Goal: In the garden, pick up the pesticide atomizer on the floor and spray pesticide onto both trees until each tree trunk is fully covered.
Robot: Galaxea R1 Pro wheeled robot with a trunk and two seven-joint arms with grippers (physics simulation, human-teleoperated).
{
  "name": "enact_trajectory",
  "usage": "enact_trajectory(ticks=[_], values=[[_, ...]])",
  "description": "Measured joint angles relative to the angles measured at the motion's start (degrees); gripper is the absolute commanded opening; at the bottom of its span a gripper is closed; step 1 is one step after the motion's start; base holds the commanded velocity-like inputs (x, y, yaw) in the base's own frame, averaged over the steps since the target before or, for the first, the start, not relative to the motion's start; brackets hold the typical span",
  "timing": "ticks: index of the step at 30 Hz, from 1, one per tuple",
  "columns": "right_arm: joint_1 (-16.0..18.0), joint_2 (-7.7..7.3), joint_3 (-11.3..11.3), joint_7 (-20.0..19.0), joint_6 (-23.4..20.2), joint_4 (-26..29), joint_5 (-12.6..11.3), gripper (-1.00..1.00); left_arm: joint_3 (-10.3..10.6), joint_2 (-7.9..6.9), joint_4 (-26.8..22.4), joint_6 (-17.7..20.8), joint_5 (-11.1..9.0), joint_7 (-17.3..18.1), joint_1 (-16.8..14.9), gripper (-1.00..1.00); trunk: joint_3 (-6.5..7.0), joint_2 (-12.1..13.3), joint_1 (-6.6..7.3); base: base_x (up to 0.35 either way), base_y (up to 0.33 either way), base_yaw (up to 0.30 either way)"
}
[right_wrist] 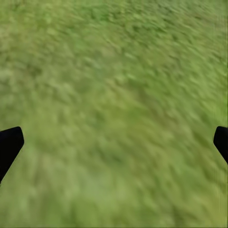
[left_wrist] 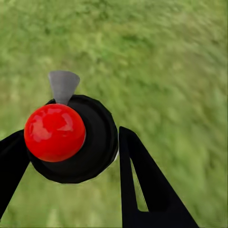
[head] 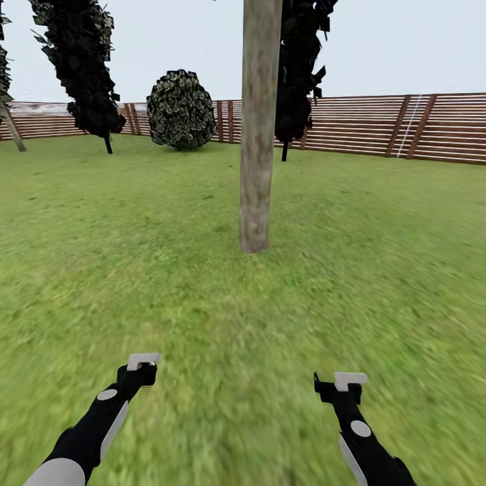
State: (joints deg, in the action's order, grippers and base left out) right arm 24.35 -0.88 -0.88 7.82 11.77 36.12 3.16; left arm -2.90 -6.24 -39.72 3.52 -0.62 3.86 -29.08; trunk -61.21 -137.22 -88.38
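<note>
while open grass (head: 378, 270) surrounds the tree trunk (head: 259, 135), left tool (left_wrist: 71, 156) seemingly grips the atomizer (left_wrist: 76, 142).

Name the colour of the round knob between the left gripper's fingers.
Glossy red knob, clearest in the left wrist view.

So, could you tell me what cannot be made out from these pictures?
- Tree trunk: its crown is cut off by the head view's top edge.
- Pesticide atomizer: seen end-on in the left wrist view, so its own top hides its body and label.
- Right gripper: the fingers are cut off by the right wrist view's side edges.
- Grass: blurred, so fine specks are unreadable.
</note>
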Motion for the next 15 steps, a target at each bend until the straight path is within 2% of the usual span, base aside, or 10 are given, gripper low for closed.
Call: enact_trajectory(ticks=[15], values=[[0.0, 0.00, 0.0, 0.0, 0.0, 0.0, 0.0, 1.00, 0.0, 0.00, 0.0, 0.0, 0.0, 0.0, 0.0, -1.00, 0.00, 0.0, 0.00, 0.339, 0.000, 0.000]])
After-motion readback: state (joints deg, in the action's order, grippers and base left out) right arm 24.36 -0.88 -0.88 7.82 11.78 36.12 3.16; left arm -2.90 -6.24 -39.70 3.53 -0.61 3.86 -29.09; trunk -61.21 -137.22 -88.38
